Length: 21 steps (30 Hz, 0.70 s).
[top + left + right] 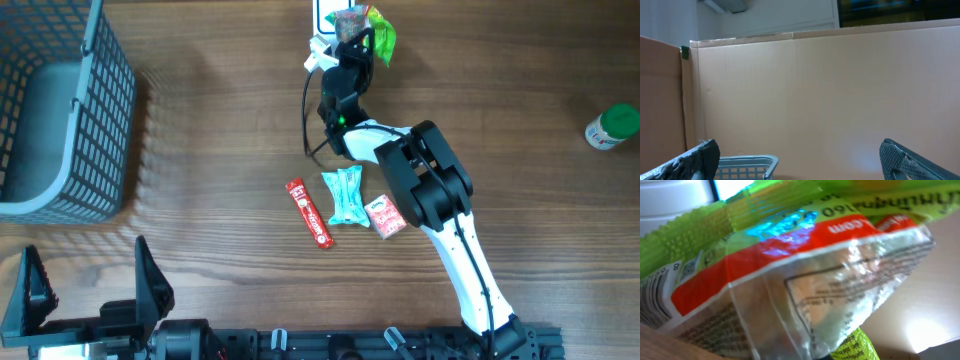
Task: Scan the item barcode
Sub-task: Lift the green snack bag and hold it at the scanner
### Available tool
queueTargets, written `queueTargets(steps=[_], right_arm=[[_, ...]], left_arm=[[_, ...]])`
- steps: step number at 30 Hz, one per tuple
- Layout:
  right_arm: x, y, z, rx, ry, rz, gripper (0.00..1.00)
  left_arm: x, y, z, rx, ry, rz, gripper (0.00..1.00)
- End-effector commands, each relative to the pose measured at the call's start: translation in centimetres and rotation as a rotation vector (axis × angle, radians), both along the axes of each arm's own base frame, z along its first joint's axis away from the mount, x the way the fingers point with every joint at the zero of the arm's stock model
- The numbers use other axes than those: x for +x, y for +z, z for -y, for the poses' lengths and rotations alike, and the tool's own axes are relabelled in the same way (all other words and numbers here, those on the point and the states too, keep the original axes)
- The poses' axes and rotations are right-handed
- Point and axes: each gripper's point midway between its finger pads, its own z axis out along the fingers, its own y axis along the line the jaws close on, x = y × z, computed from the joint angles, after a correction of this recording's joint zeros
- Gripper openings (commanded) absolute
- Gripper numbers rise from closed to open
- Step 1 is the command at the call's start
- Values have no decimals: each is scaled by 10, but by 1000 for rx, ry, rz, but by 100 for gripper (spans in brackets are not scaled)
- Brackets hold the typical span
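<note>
A green, red and silver snack packet (377,30) hangs at the table's far edge, with my right gripper (352,38) shut on it. It sits against a white scanner (324,14). The packet (790,270) fills the right wrist view and hides my fingers there. Its barcode (652,296) shows at the left edge, close to the white scanner body (675,197). My left gripper (90,285) rests at the near left, far from the packet. In the left wrist view it (800,161) stands open with nothing between its fingers (696,161).
A grey plastic basket (95,110) stands at the left, its rim (747,162) showing in the left wrist view. A red stick pack (309,212), a teal packet (343,195) and a small red pack (385,216) lie mid-table. A green-capped bottle (612,127) lies far right.
</note>
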Motion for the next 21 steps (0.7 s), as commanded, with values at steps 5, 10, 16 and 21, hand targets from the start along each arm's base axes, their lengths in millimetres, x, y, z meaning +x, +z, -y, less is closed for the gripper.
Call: queueTargets(steps=[5, 10, 16, 21], right_arm=[[5, -15, -7, -9, 28, -9, 5], [2, -36, -21, -63, 62, -106, 5], [4, -29, -24, -65, 73, -85, 5], [9, -6, -29, -36, 82, -19, 5]], left_arm=[[-1, 0, 0, 12, 4, 7, 100], [-1, 0, 0, 12, 4, 7, 100], [-1, 0, 0, 12, 4, 7, 100], [-1, 0, 0, 12, 4, 7, 100]])
